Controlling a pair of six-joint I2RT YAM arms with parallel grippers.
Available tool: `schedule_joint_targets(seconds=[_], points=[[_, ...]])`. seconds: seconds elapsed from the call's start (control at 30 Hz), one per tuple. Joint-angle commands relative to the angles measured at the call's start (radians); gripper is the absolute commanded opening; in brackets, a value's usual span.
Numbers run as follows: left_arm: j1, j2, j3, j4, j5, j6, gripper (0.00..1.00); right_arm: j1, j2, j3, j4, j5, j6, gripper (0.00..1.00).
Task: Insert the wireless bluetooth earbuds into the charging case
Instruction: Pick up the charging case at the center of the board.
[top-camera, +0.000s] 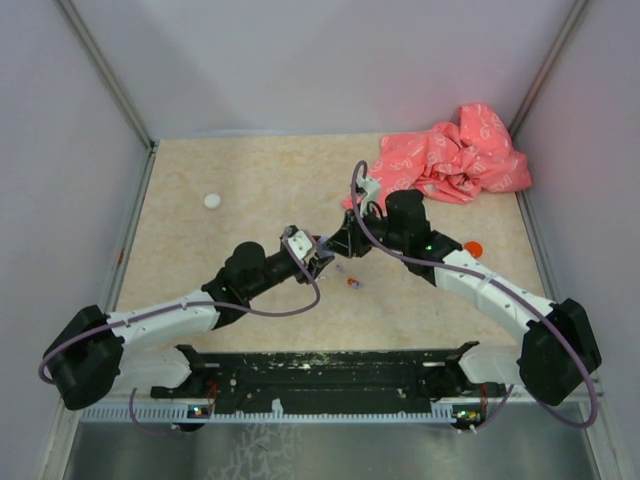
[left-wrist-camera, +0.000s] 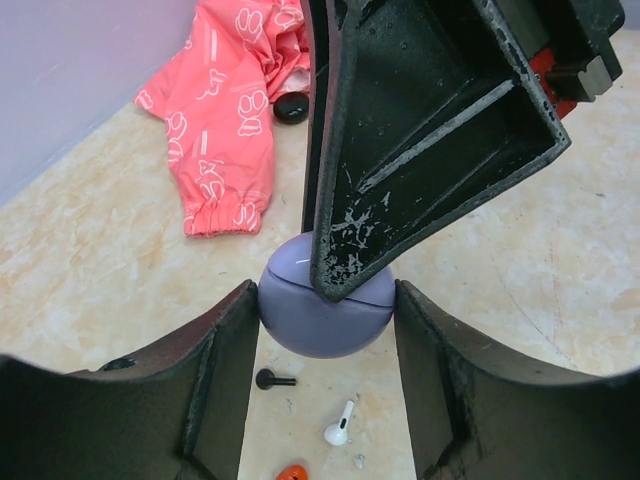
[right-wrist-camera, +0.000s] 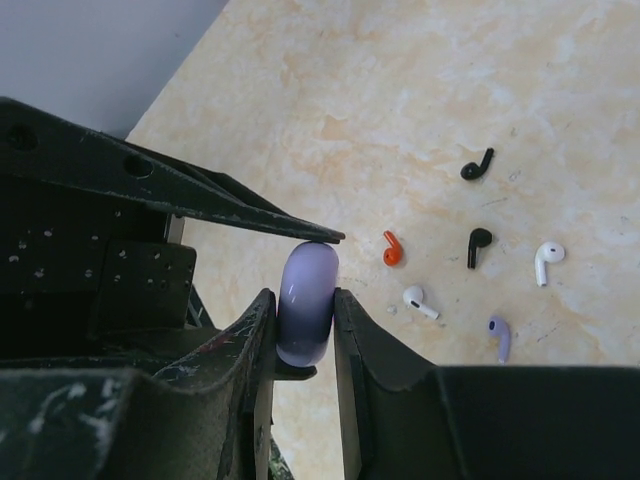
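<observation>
You'll see a crumpled pink cloth (top-camera: 470, 155); a white disc (top-camera: 212, 201) lies well to its left, an orange disc (top-camera: 473, 248) lies near its front edge, and a black disc (left-wrist-camera: 291, 107) touches its hem.

Purple charging case (right-wrist-camera: 307, 300) is seen clamped edge-on btwn the right gripper (right-wrist-camera: 303, 296) fingers, w/ loose earbuds (right-wrist-camera: 478, 243) (2 black, 2 white, 1 orange-red, 1 purple) scattered nearby on the table (right-wrist-camera: 400, 100).

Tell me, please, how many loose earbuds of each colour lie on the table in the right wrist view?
Black earbuds: 2
White earbuds: 2
Orange-red earbud: 1
Purple earbud: 1
Total: 6
</observation>
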Motion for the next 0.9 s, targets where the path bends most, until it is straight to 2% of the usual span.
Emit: schedule_joint_targets(seconds=[0.0, 0.17, 0.33, 0.6, 0.87], points=[[-0.005, -0.041, -0.022, 0.056, 0.006, -0.046, 0.63, 0.014, -0.011, 0.06, -0.004, -0.053, -0.055, 0.09], [-0.002, -0.13, -0.072, 0.028, -0.012, -0.076, 0.75, 0.013, -0.019, 0.125, -0.112, -0.065, -0.159, 0.06], [0.021, -0.199, -0.082, -0.061, 0.103, -0.097, 0.79, 0.013, -0.019, 0.175, -0.196, -0.132, -0.279, 0.06], [0.144, -0.229, -0.082, -0.028, 0.372, -0.21, 0.8, 0.013, -0.031, 0.248, -0.345, -0.25, -0.451, 0.04], [0.212, -0.192, -0.049, 0.02, 0.593, -0.291, 0.73, 0.013, -0.06, 0.289, -0.435, -0.38, -0.566, 0.02]])
